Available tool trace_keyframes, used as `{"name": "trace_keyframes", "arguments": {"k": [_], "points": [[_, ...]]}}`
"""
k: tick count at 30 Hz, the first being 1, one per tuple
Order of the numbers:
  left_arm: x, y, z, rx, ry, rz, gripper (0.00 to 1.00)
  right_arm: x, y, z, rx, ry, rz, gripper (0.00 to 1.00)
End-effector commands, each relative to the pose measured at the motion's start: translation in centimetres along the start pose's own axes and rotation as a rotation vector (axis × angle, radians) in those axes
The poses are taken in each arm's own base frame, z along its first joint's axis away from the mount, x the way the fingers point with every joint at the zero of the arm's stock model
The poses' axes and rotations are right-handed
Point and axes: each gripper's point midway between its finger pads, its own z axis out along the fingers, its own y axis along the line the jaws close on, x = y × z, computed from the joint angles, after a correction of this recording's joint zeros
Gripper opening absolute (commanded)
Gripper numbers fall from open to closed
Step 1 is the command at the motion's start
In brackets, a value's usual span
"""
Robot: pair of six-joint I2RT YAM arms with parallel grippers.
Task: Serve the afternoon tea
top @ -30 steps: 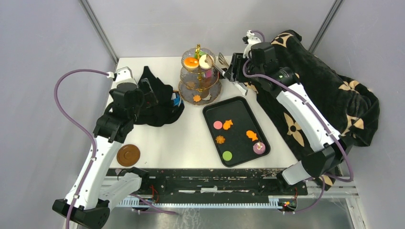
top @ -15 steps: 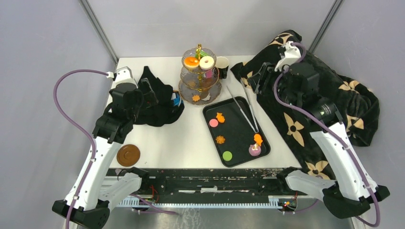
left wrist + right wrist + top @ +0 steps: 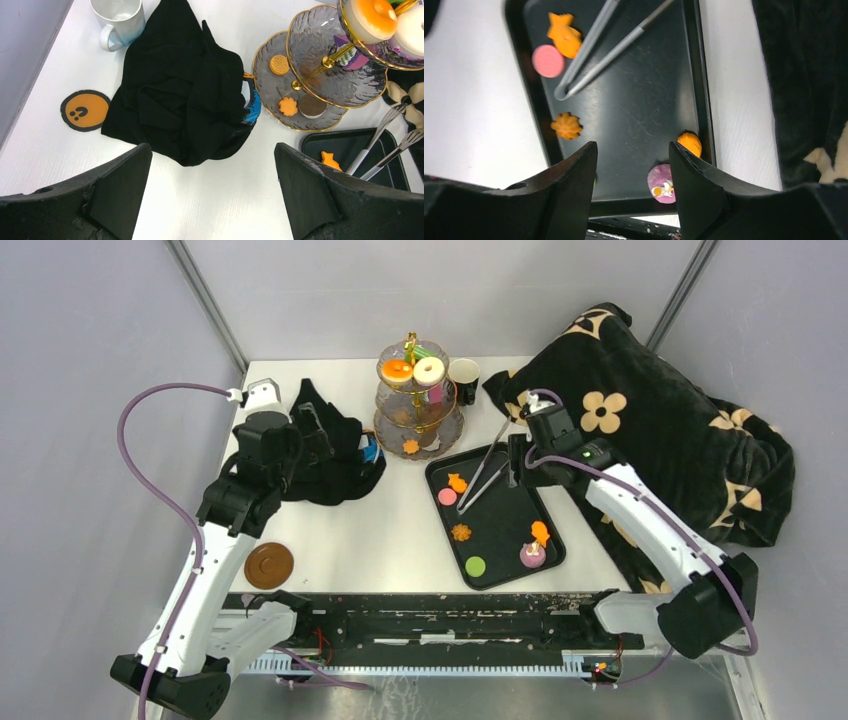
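Observation:
A three-tier glass stand [image 3: 418, 405] carries an orange donut [image 3: 398, 370] and a white donut [image 3: 429, 370] on top, with cookies lower down [image 3: 279, 64]. The black tray [image 3: 500, 510] holds an orange fish cookie [image 3: 564, 35], a pink disc [image 3: 548, 60], an orange flower cookie [image 3: 566, 125], a green disc [image 3: 476, 566], a purple cupcake [image 3: 662, 183] and an orange treat [image 3: 689, 142]. Metal tongs [image 3: 599, 45] lie slanted across the tray. My right gripper [image 3: 633, 147] hovers open over the tray, empty. My left gripper [image 3: 212, 150] stands wide open above bare table beside a black cloth [image 3: 185, 95].
A black blanket with cream flowers [image 3: 680, 440] fills the right side. A dark cup [image 3: 464, 375] stands behind the stand. A white mug [image 3: 119, 20] and an orange coaster [image 3: 85, 110] lie by the cloth. A brown disc [image 3: 269, 565] sits front left.
My right gripper let go of the tongs it held at the stand, swung off right, then came down over the tray. The tongs now lie on the tray, turned leftward. Left arm unmoved.

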Motion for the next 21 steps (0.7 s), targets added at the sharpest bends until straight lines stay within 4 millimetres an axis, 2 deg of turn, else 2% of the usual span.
{"name": "trace_keyframes", "arguments": {"k": [1,6,12,17,21], "points": [[-1.1,-0.5,0.1,0.026,-0.048,-0.028,0.99,-0.4,-1.5,2.6,0.092,-0.034,0.071,0.61],[-0.2,-0.4,0.3,0.027,-0.032,-0.025,0.99,0.1,-2.2,7.3,0.152,0.025,0.250,0.61],[0.0,-0.2,0.2,0.024,-0.029,-0.021,0.99,-0.6,-1.2,12.0,0.132,0.021,0.432,0.61],[0.1,-0.2,0.2,0.023,-0.023,-0.020,0.99,-1.2,-0.7,14.1,0.119,0.004,0.482,0.62],[0.4,0.0,0.5,0.009,-0.017,-0.013,0.99,-0.6,-1.0,15.6,0.150,0.028,0.500,0.61]]}}
